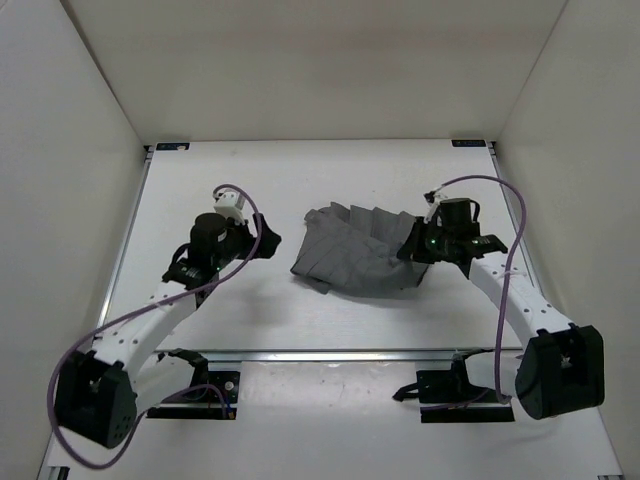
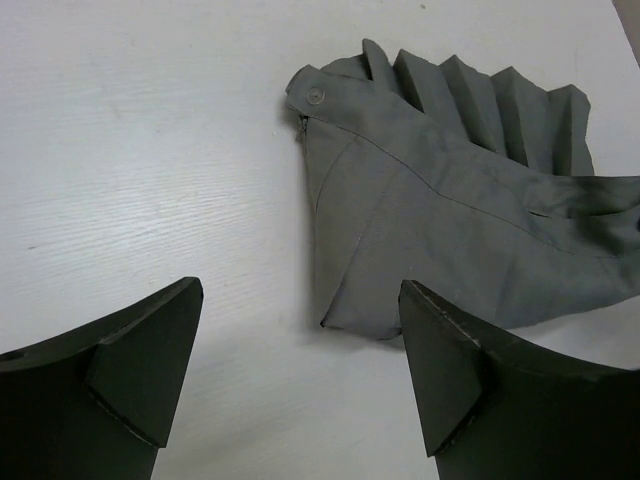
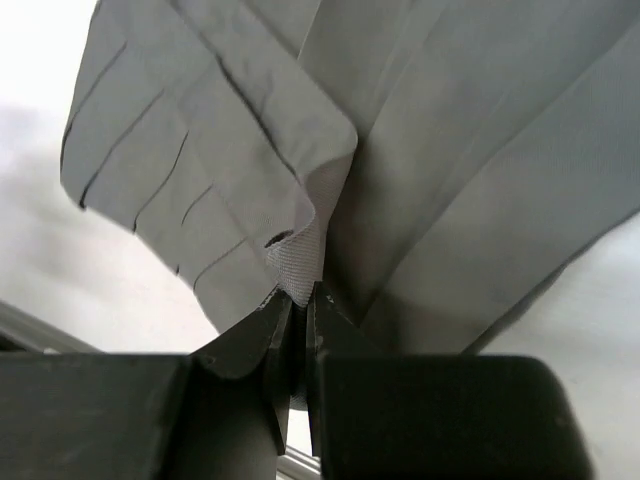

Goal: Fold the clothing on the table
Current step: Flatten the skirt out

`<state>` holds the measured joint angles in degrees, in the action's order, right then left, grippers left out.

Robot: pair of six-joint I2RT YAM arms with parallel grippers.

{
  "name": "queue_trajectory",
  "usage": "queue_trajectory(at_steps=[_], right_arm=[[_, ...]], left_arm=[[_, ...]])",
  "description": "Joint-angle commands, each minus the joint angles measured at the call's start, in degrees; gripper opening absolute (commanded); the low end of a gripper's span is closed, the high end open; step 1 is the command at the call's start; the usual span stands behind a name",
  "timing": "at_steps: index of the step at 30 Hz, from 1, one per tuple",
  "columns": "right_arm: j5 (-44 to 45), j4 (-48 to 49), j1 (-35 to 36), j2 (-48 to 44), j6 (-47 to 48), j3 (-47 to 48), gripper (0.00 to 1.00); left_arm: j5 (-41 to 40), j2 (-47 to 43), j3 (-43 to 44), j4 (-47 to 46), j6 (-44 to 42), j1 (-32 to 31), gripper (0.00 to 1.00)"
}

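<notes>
We see the clothing (image 2: pixel 440 220), a matt medium-grey woven cloth, sharply creased, with a small smooth grey button (image 2: pixel 315 95). Pinched in the right hand (image 3: pixel 300 300), its paler lining (image 3: pixel 300 260) looks finely meshed. Ahead of the left hand (image 2: pixel 300 290), matt black plastic, the table (image 2: pixel 150 150) is matt white, faintly grained.

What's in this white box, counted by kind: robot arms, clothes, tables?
Robot arms: 2, ending in the left gripper and the right gripper
Grey clothing: 1
White table: 1
Total: 4
</notes>
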<state>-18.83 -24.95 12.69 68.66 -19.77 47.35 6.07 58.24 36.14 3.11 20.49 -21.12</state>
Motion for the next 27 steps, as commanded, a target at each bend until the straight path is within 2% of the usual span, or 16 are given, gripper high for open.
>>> queue_trajectory(at_steps=[1, 6, 8, 9, 12, 16, 23, 27], right_arm=[[-0.8, -0.6, -2.5, -2.8, -0.4, -0.9, 0.00], [-1.9, 1.4, -0.2, -1.0, 0.6, -2.2, 0.00], [-2.3, 1.6, 0.1, -0.6, 1.0, -2.5, 0.00], [-2.4, 2.1, 0.1, -0.6, 1.5, -2.7, 0.00], [-3.1, 2.7, 0.2, -0.7, 1.3, -2.4, 0.00], [-3.3, 3.1, -0.1, -0.8, 1.7, -2.4, 0.00], [-4.3, 3.2, -0.3, 0.2, 2.7, -1.7, 0.00], [-4.3, 3.8, 0.2, 0.9, 2.9, -1.8, 0.00]], left_arm=[[7.4, 8.5, 3.2, -7.4, 3.0, 0.6, 0.91], [17.2, 25.8, 14.1, -14.1, 5.4, 2.4, 0.92], [18.4, 29.4, 17.1, -13.6, 4.5, 1.9, 0.91], [18.5, 35.2, 21.4, -13.2, 4.0, 1.2, 0.90], [19.8, 43.4, 26.4, -13.5, 4.6, 1.2, 0.86], [22.6, 50.9, 29.6, -16.1, 7.5, 2.2, 0.80], [21.1, 58.4, 35.8, -15.9, 7.7, 2.0, 0.83], [23.6, 62.3, 38.7, -16.5, 9.3, 2.1, 0.83]])
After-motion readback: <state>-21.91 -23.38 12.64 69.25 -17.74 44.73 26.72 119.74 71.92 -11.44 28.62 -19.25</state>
